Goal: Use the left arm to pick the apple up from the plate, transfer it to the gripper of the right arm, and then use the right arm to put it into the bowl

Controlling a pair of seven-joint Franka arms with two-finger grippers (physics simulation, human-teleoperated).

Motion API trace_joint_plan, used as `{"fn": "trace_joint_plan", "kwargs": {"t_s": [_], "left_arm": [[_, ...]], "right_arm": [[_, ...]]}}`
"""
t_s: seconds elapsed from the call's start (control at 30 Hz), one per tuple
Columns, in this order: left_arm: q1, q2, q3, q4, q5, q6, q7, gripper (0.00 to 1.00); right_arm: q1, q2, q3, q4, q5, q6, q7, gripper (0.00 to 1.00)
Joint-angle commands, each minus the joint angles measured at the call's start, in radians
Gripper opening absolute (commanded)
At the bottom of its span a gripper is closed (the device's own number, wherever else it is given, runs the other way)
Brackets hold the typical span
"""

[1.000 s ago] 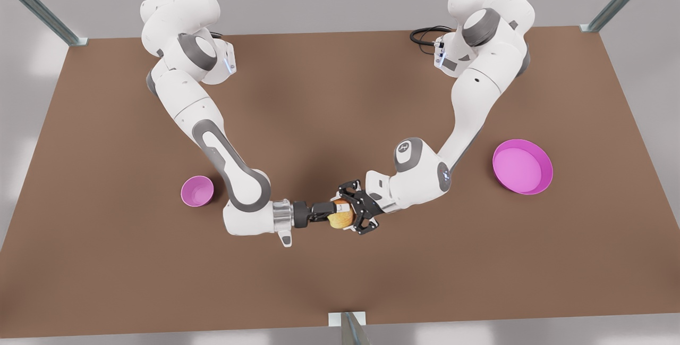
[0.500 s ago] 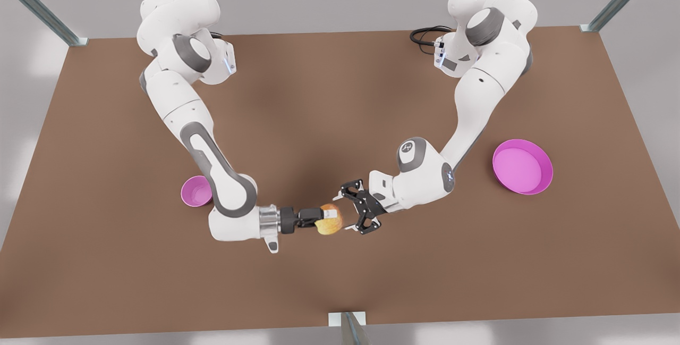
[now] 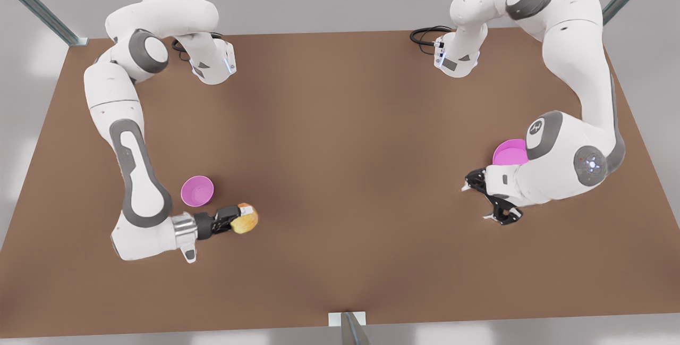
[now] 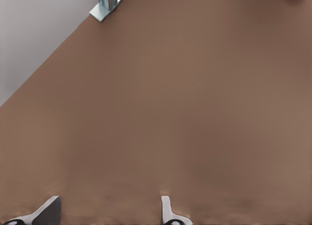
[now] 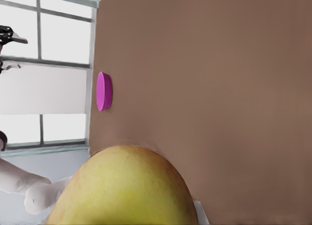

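The yellow-orange apple [image 3: 246, 218] is held off the table with my right gripper [image 3: 237, 221] shut on it, just to the front view's right of the small deep pink bowl [image 3: 197, 191] and a little nearer the front edge. Seen from the right wrist, the apple [image 5: 122, 186] bulges up close. My left gripper [image 3: 491, 200] is open and holds nothing, on the front view's right, just in front of the wide pink plate [image 3: 507, 152], which its arm partly covers. Its two fingertips [image 4: 166, 210] stand apart over bare table.
The brown table [image 3: 340, 137] has metal posts at its far corners and one post [image 3: 348, 326] at the middle of the front edge. Far across the table in the right wrist view, the plate [image 5: 104, 91] appears edge-on.
The arms have drawn apart. The right gripper carried the apple toward the front view's left, beside the bowl. The left gripper let go and pulled back toward the plate.
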Motion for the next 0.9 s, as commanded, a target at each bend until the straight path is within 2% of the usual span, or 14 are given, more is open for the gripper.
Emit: {"fn": "trace_joint_plan", "kwargs": {"t_s": [0.0, 0.03, 0.07, 0.1, 0.23, 0.3, 0.47, 0.6, 0.87], "left_arm": [[-0.171, -0.253, 0.31, -0.246, -0.067, -0.156, -0.855, 1.0], [-0.436, -0.393, 0.702, -0.41, -0.264, -0.062, -0.685, 1.0], [-0.442, -0.399, 0.705, -0.329, -0.158, -0.188, -0.647, 1.0], [-0.45, -0.363, 0.702, -0.284, -0.154, -0.22, -0.662, 1.0], [-0.444, -0.31, 0.696, -0.286, -0.252, -0.22, -0.682, 1.0], [-0.438, -0.31, 0.696, -0.284, -0.253, -0.216, -0.682, 1.0], [-0.43, -0.313, 0.697, -0.272, -0.255, -0.222, -0.681, 1.0], [-0.419, -0.313, 0.698, -0.272, -0.253, -0.24, -0.678, 1.0], [-0.421, -0.307, 0.696, -0.275, -0.255, -0.246, -0.681, 1.0]], "right_arm": [[-0.027, -0.04, 0.002, -0.033, -0.204, -0.161, -0.049, 0.83], [-0.033, -0.056, 0.002, -0.035, -0.278, -0.17, -0.077, 0.83], [-0.056, -0.066, 0.002, -0.039, -0.346, -0.181, -0.075, 0.83], [-0.075, -0.092, 0.002, -0.071, -0.399, -0.181, -0.075, 0.83], [-0.088, -0.123, 0.004, -0.091, -0.608, -0.167, -0.077, 0.83], [-0.102, -0.181, 0.004, -0.185, -0.665, -0.075, -0.077, 0.83], [-0.133, -0.327, -0.004, -0.441, -0.706, 0.175, -0.069, 0.83], [-0.148, -0.326, -0.005, -0.519, -0.768, 0.336, -0.008, 0.83], [-0.167, -0.37, -0.005, -0.625, -0.768, 0.35, 0.007, 0.84]]}}
